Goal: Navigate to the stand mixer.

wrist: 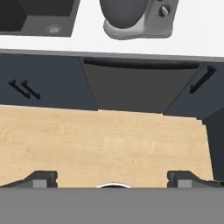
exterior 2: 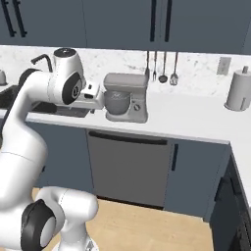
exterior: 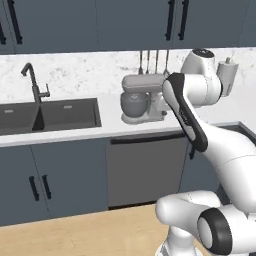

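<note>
The arm point(exterior: 187, 112) hides the stand mixer point(exterior: 137, 100) on its right; the hand view crops its head.

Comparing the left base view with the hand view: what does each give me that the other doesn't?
Left base view alone: the faucet, the hanging utensils, the paper towel roll and the mixer's overhanging head. Hand view alone: the gripper, its fingertips wide apart with nothing between them. Both: the stand mixer on the white counter, the dark sink and the dishwasher below the mixer.
</note>
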